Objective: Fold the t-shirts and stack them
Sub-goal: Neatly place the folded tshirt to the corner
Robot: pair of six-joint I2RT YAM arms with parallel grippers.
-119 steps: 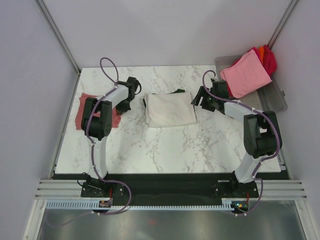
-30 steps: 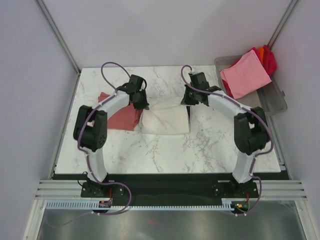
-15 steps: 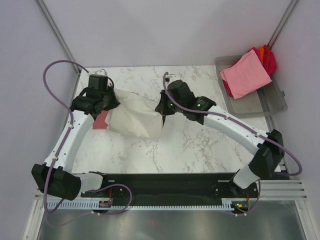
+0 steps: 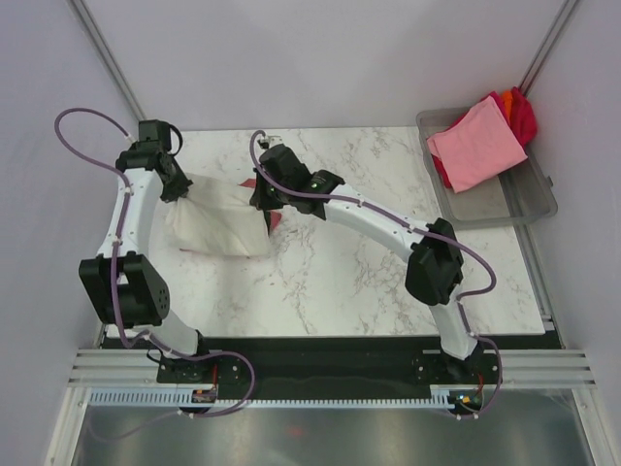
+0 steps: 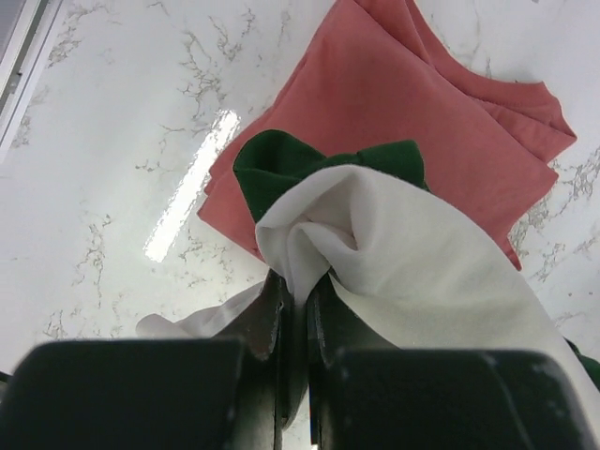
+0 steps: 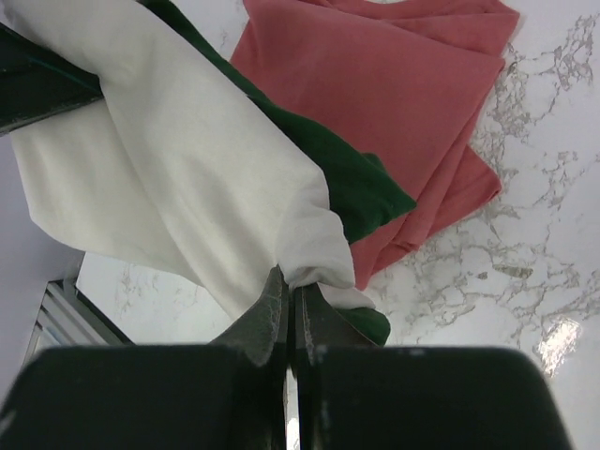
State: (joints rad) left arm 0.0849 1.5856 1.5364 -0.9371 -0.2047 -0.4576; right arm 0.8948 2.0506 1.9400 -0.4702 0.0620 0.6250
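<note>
The folded cream-white t-shirt (image 4: 215, 221) hangs stretched between my two grippers over the table's back left. The left gripper (image 4: 179, 184) is shut on its left corner, where white cloth bunches between the jaws (image 5: 298, 286). The right gripper (image 4: 260, 199) is shut on the opposite corner (image 6: 289, 281). Dark green parts of the white t-shirt (image 5: 281, 164) (image 6: 361, 183) are folded under it and lifted with it. The brick-red t-shirt (image 5: 394, 103) (image 6: 394, 84) lies folded flat on the marble below it. From above only a sliver of the red t-shirt (image 4: 275, 221) shows.
A grey bin (image 4: 539, 199) stands at the back right, holding a pink cloth (image 4: 475, 146) and red and orange cloths (image 4: 519, 112). The left wall runs close beside the left arm. Bare marble (image 4: 369, 262) lies to the right of the shirts.
Both arms have carried the white and green shirt leftward from the table's middle. The shirt now hangs over the red one, which is almost covered from above.
</note>
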